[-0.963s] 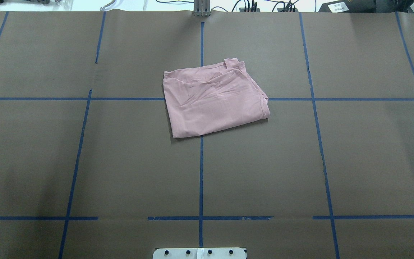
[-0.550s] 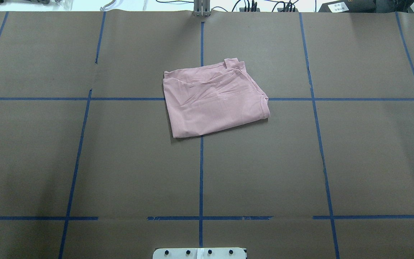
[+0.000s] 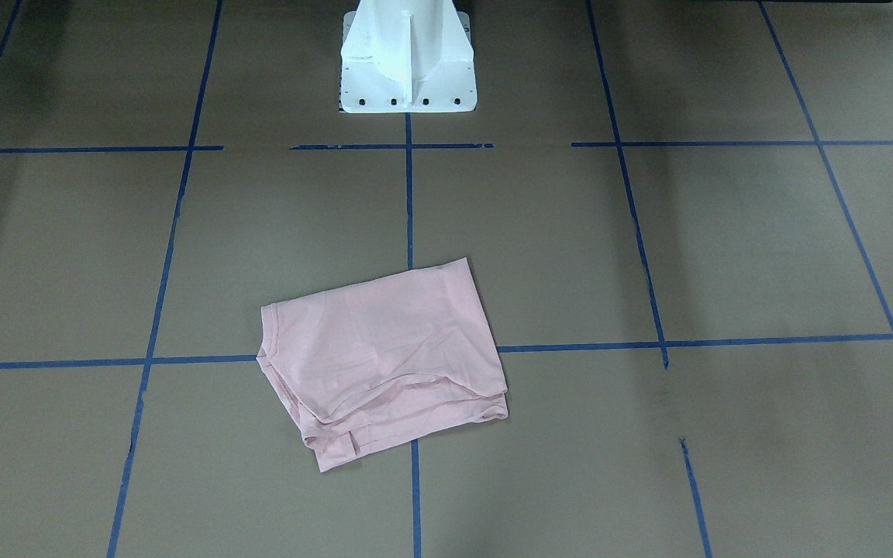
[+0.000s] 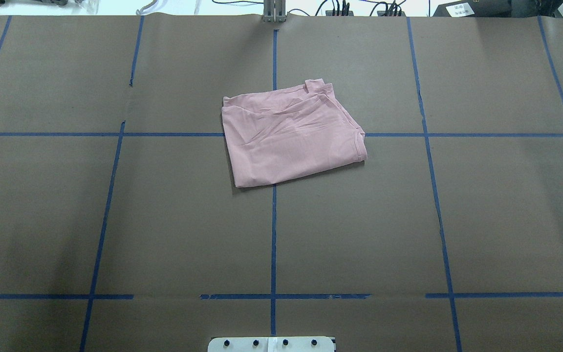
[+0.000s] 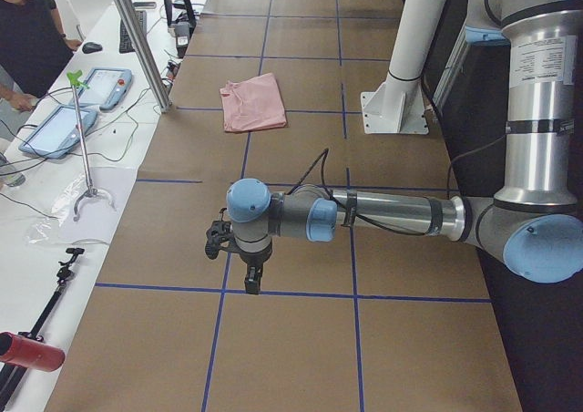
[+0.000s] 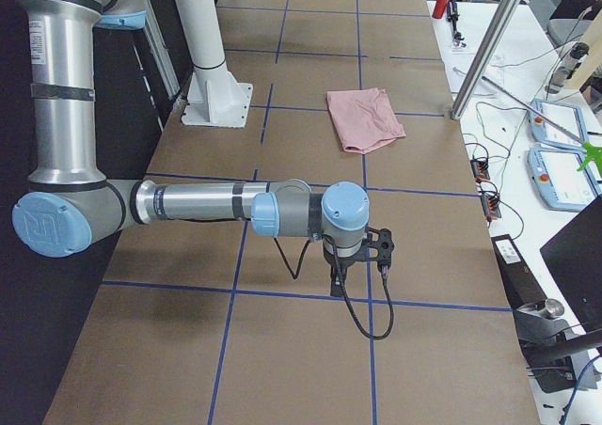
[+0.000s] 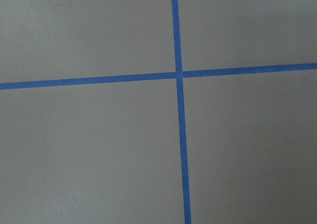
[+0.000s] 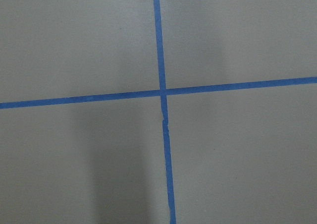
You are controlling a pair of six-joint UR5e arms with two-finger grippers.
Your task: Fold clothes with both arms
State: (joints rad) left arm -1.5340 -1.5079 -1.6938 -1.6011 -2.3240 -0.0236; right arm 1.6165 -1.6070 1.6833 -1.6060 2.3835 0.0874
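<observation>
The pale pink T-shirt [image 4: 291, 132] lies folded into a rough rectangle near the table's middle, toward the far side. It also shows in the front-facing view [image 3: 384, 360] and in both side views [image 5: 253, 102] [image 6: 365, 118]. Its drawing and lettering are hidden. The left gripper [image 5: 253, 280] hangs over the table's left end, far from the shirt, and I cannot tell whether it is open or shut. The right gripper [image 6: 337, 282] hangs over the right end, and I cannot tell its state either. Both wrist views show only brown paper and blue tape crosses.
The white pedestal [image 3: 406, 54] stands at the robot's edge of the table [image 4: 115, 220]. A metal post [image 5: 137, 38] stands at the far edge. Beyond it are tablets [image 5: 100, 88], cables and a person [image 5: 27, 29].
</observation>
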